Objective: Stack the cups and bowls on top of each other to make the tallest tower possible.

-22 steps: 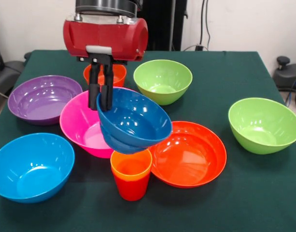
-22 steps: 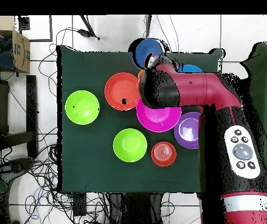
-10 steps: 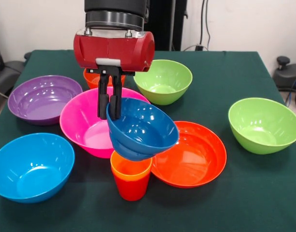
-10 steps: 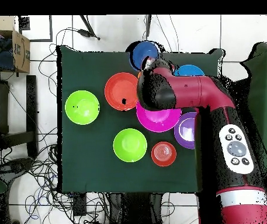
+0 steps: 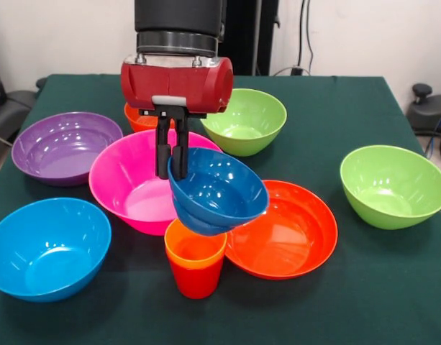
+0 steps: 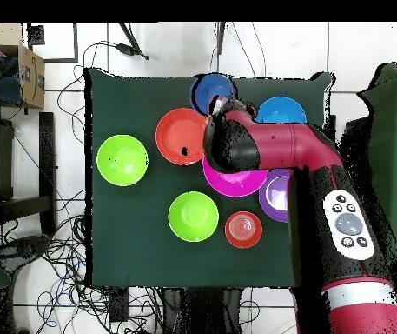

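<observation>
My gripper (image 5: 172,154) is shut on the rim of the small blue bowl (image 5: 220,190), which hangs tilted with its opening turned toward the camera. The bowl's base sits just over the orange cup (image 5: 196,243), which is nested in the red cup (image 5: 196,282) standing on the table. I cannot tell whether bowl and cup touch. In the overhead view the blue bowl (image 6: 212,90) shows past the arm's red head (image 6: 236,143), which hides the gripper and the cups.
Around the cups lie the pink bowl (image 5: 126,187), large orange-red bowl (image 5: 288,230), light blue bowl (image 5: 44,248) and purple bowl (image 5: 58,147). Two lime green bowls (image 5: 243,118) (image 5: 393,185) and a small orange-red bowl (image 5: 137,118) sit farther off.
The gripper has carried the blue bowl rightward in the front view and a little lower, still over the nested cups.
</observation>
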Tool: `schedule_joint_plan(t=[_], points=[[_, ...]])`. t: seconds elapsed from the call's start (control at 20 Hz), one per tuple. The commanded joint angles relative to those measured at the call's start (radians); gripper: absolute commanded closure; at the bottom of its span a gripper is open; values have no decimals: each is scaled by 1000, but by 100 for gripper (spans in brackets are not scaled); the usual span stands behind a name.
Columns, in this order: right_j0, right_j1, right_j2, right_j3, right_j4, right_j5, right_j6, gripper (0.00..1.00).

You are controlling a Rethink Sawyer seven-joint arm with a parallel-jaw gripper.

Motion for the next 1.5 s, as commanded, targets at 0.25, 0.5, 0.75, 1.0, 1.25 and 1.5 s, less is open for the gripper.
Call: schedule_joint_plan(t=[0.25,0.5,0.75,1.0,1.25,1.5], points=[[-33,50,24,126,-6,-17,18,100],[-60,69,48,123,-3,-21,3,100],[-63,79,54,123,-11,-48,8,100],[-70,92,67,128,-12,-79,15,100],[-102,94,105,147,-3,-87,5,100],[-111,99,125,151,5,-87,5,100]])
